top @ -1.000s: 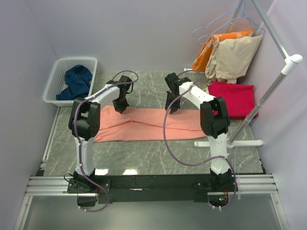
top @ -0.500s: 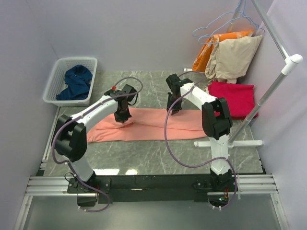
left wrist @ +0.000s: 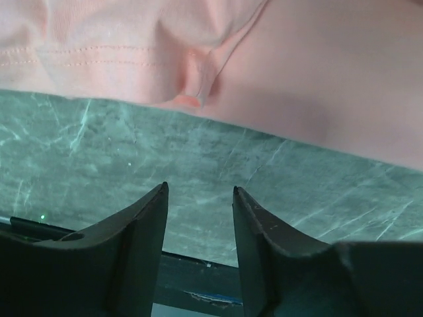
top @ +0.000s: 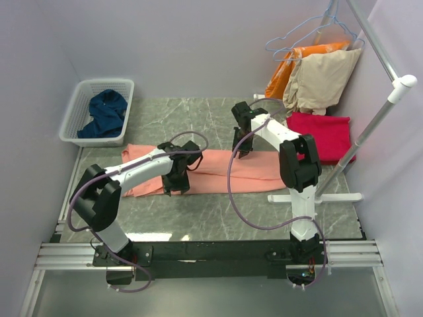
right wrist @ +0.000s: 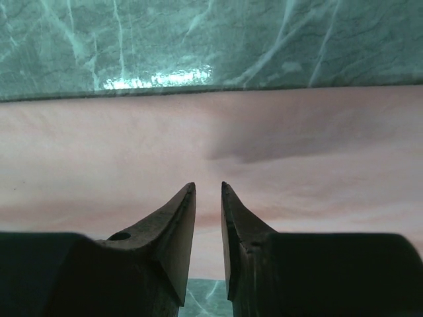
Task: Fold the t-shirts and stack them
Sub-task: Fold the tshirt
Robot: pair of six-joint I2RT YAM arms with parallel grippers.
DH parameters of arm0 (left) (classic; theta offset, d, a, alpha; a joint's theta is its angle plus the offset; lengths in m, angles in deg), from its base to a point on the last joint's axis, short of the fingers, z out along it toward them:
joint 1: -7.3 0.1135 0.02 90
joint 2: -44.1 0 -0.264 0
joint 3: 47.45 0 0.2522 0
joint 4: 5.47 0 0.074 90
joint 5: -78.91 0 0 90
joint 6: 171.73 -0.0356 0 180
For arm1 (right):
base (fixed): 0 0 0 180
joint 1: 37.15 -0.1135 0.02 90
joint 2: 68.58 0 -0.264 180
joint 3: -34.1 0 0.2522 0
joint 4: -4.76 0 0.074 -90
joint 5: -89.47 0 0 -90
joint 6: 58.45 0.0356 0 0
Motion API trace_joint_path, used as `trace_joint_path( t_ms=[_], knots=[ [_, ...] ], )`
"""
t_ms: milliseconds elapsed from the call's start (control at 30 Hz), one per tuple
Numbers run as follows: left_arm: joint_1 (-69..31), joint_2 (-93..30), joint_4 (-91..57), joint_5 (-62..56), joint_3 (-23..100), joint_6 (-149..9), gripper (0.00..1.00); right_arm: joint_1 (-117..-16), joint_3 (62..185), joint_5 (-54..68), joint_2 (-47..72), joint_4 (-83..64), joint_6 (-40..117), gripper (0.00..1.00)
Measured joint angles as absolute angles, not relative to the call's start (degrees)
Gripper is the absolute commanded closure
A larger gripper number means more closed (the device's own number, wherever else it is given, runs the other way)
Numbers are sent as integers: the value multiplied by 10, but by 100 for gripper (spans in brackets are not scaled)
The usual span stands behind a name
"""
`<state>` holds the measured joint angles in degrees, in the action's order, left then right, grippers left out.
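Observation:
The salmon-pink t-shirt lies flat in a long band across the middle of the table. My left gripper hangs at its near edge, over bare marble. In the left wrist view its jaws are open and empty, and the shirt's hem lies just beyond the fingertips. My right gripper is low over the shirt's far edge. In the right wrist view a narrow gap shows between its fingers, with mostly pink cloth beneath. The crimson-red t-shirt lies folded at the right. The navy-blue t-shirt is crumpled in a basket.
A white basket stands at the far left corner. Orange and beige garments hang from a rack at the back right. The rack's slanted pole and white foot stand close to my right arm.
My left gripper dragged the shirt's top layer toward the near edge, then opened and let go. The right gripper has hardly moved.

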<state>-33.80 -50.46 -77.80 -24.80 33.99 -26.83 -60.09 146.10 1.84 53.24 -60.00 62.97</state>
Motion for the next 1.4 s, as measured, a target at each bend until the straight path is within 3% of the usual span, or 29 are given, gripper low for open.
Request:
trace_joint_path(
  t_ms=[367,733,967,1200,1400],
  knots=[
    [-322,-502,-795,-311,420,-235,47,-595,1449,10,524,-599,628,70],
    [-124,-612,-708,-289,382,-251,50,-585,1432,9,519,-600,621,70],
    [-83,-665,-723,-273,426,-259,52,-585,1423,6,519,-602,619,70],
    [-56,-769,-808,-245,573,-285,52,-583,1424,5,519,-607,619,71],
    [-48,-910,-878,-243,809,-318,51,-582,1424,2,519,-610,619,71]
  ],
)
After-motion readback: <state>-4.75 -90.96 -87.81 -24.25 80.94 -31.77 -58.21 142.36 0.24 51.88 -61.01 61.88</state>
